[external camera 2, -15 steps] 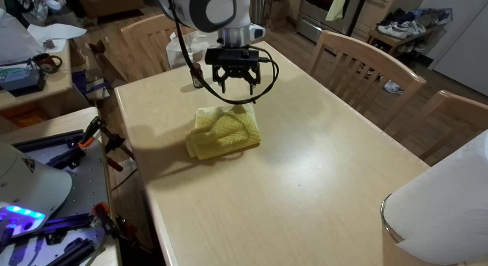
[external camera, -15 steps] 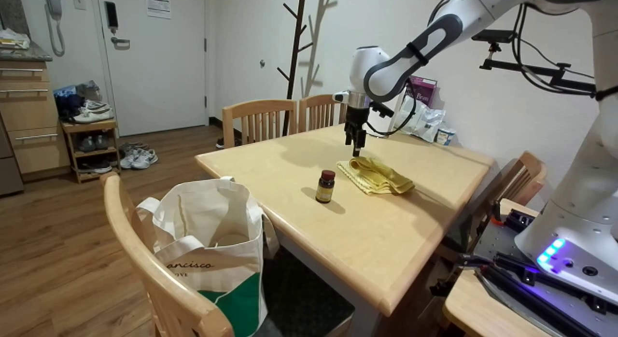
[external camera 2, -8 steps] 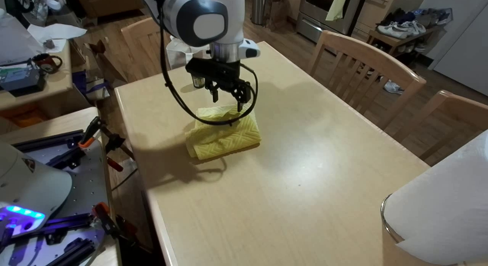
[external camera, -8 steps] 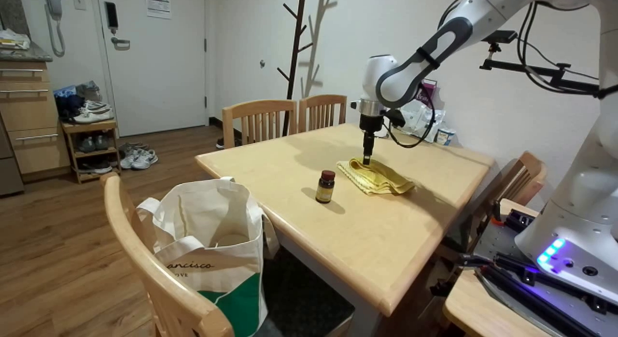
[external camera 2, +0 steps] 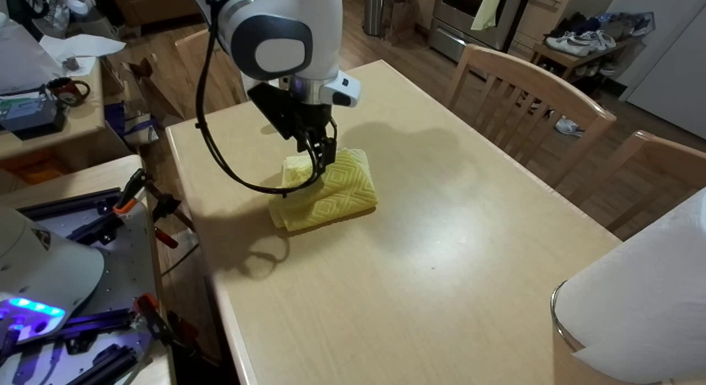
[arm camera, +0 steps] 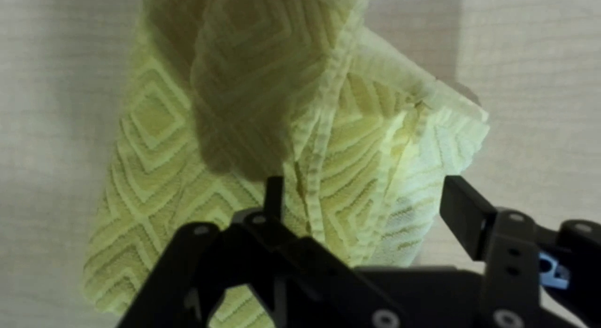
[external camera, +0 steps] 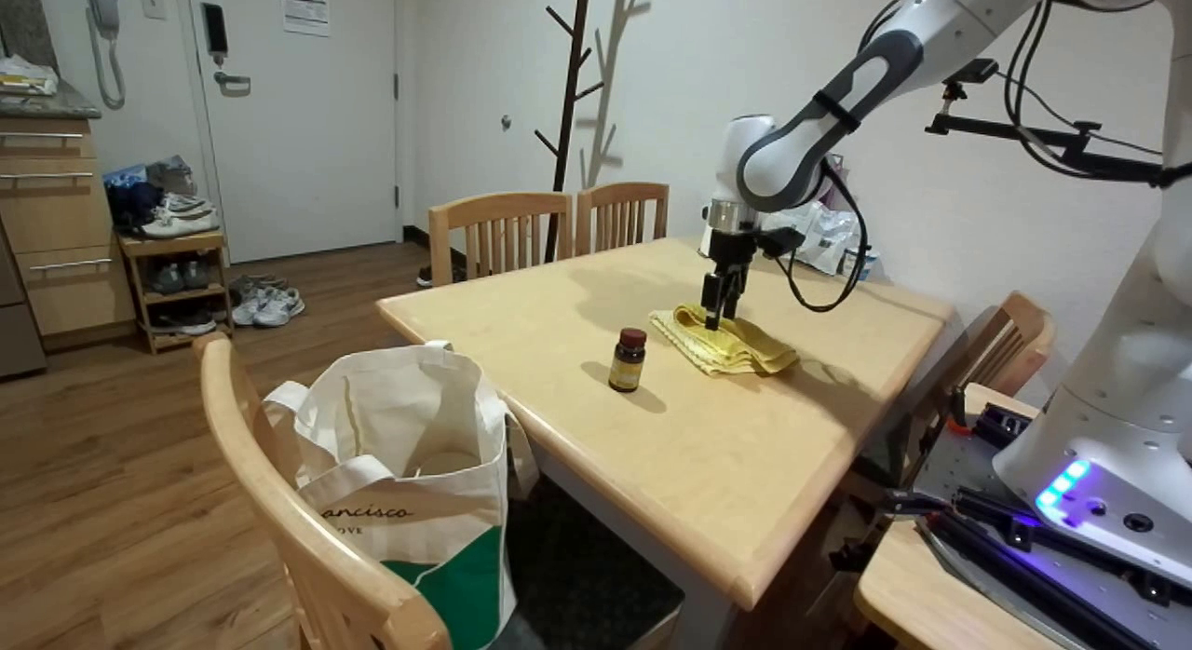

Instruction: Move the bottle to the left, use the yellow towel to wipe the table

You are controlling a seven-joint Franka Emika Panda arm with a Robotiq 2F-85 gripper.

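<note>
A Franka arm (external camera: 941,35) holds its gripper (arm camera: 364,191) over a folded yellow towel (external camera 2: 347,189) on a wooden dining table (external camera 2: 469,308). In both exterior views the gripper has shifted over the past second from the towel's upper edge to a spot above the cloth, lower down and turned about its own axis. The towel has not visibly moved. Nor has the brown pill bottle (external camera: 627,363), which stands upright near the middle of an exterior view, to the left of the towel and apart from it.

The gripper's jaws are spread wide and have hold of nothing. In the wrist view one finger (arm camera: 273,199) is over the cloth near mid-frame; the other finger (arm camera: 469,217), toward the right, appears just past the towel's edge. Whether either touches cloth or table cannot be told.

The turn seems to set the jaws across the towel's loose hems, suggesting that a grasp of the cloth is the step in hand. The bottle's part of the task looks either finished or set aside; the pictures do not settle which. Wiping appears not yet begun. A shallow bite could catch only the top layer and let the folds come apart once dragged.
</note>
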